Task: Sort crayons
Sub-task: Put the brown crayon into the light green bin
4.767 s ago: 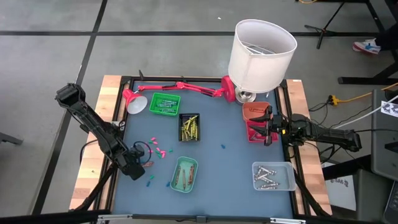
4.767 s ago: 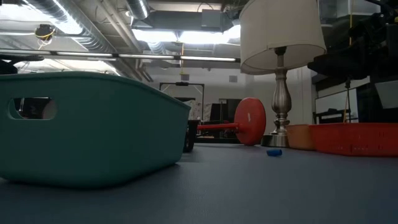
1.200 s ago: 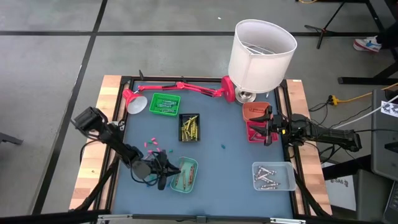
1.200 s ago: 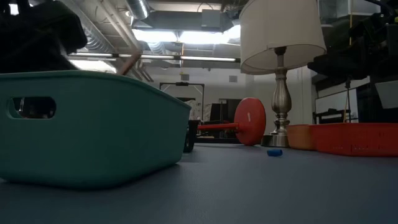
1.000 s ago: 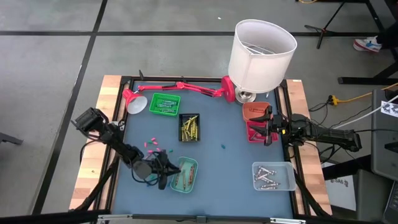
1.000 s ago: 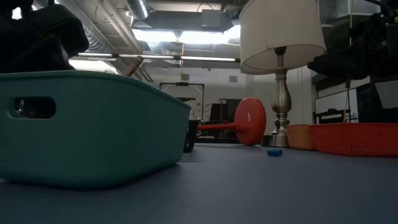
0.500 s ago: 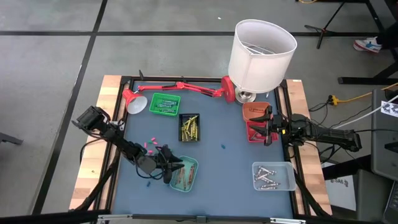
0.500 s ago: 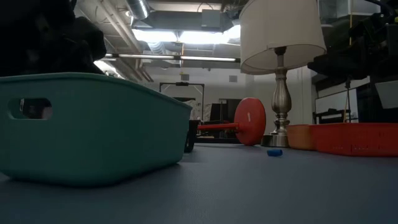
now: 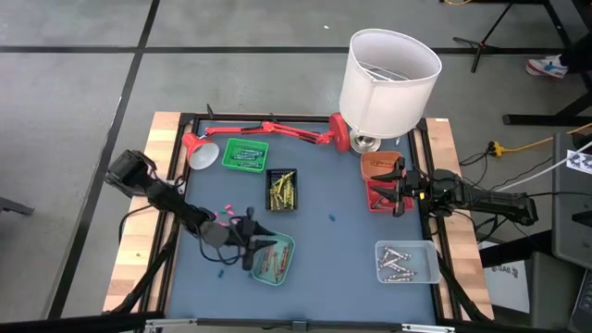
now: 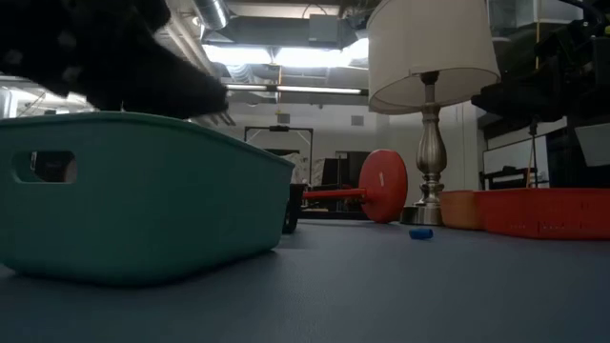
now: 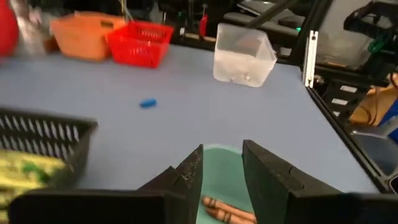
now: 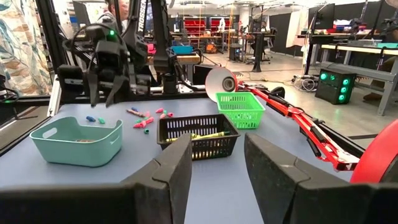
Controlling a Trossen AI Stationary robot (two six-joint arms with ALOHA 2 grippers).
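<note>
Blue mat: left tool (image 9: 262, 246) open above teal tray's (image 9: 288, 262) crayons (image 11: 227, 210).

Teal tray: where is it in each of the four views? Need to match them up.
High view: teal tray at lower centre-left, under the left gripper.
Low view: fills the left.
Left wrist view: between the fingers, bottom centre.
Right wrist view: left of centre.
Shared landmark: black basket, beside it.

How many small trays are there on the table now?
6: green tray and black tray side by side; orange tray and red tray at the right gripper; clear tray near a table corner; teal tray under the left gripper. None seems hidden.
</note>
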